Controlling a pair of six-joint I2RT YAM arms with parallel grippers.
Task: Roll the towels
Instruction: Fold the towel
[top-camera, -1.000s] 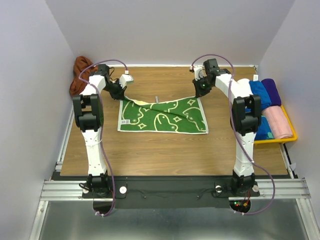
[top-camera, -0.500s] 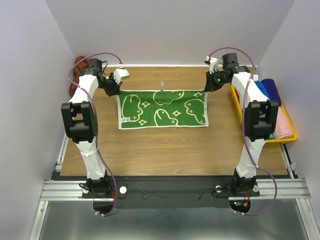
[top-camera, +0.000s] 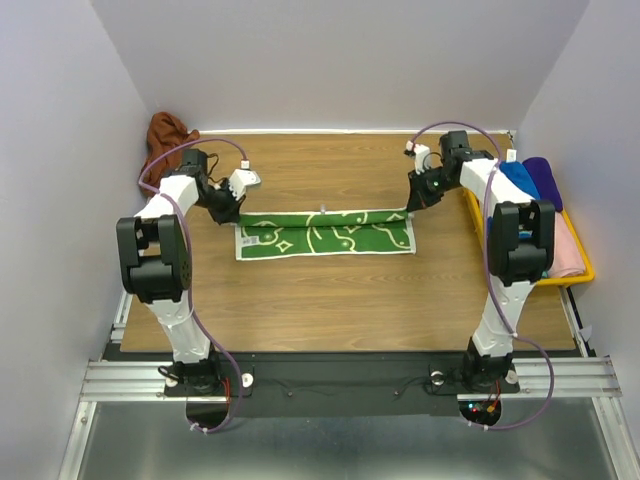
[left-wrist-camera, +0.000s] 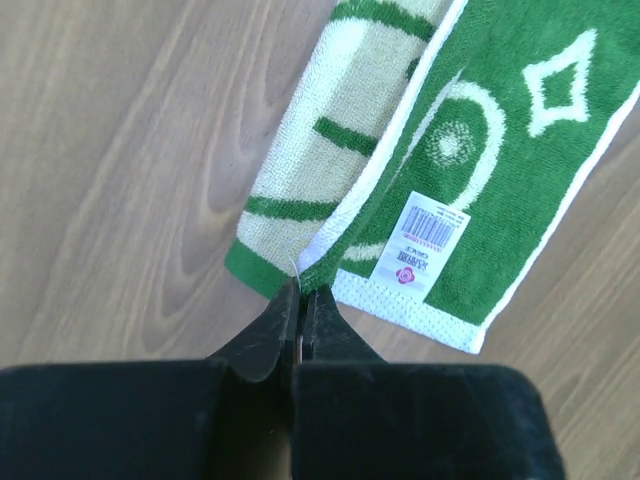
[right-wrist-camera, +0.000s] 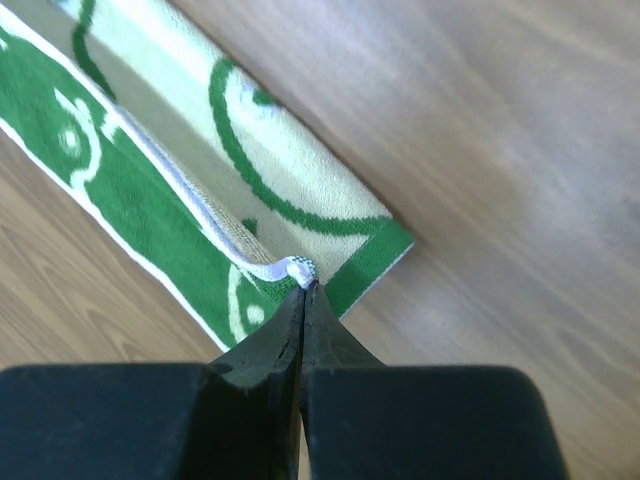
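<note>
The cream-and-green patterned towel (top-camera: 325, 233) lies as a long narrow strip on the wooden counter (top-camera: 330, 300), to the left of the yellow tray (top-camera: 583, 272) and running across toward it. It is doubled lengthwise, with its pale underside turned up along the side farther from the arms. The left fingers (left-wrist-camera: 262, 340) are pinched tight on the corner of the upper layer at the towel end far from the tray, just beside the white barcode label (left-wrist-camera: 425, 248). The right fingers (right-wrist-camera: 262, 345) are clenched in the same way on the white-stitched corner at the end nearest the tray. Gripping both corners of one long edge likely keeps that edge taut and straight, so the layers meet evenly and the strip will be narrow enough to roll; the fold looks nearly laid down, and rolling has not begun. The plain rust-brown towel (top-camera: 165, 135) sits bunched in the far corner of the counter, well apart from the tray, and is not rolled. The tray holds finished rolls side by side: a blue one (top-camera: 520, 185), a purple one (top-camera: 545, 180) and a pink one (top-camera: 555, 245). The right arm partly hides what else is in it.
</note>
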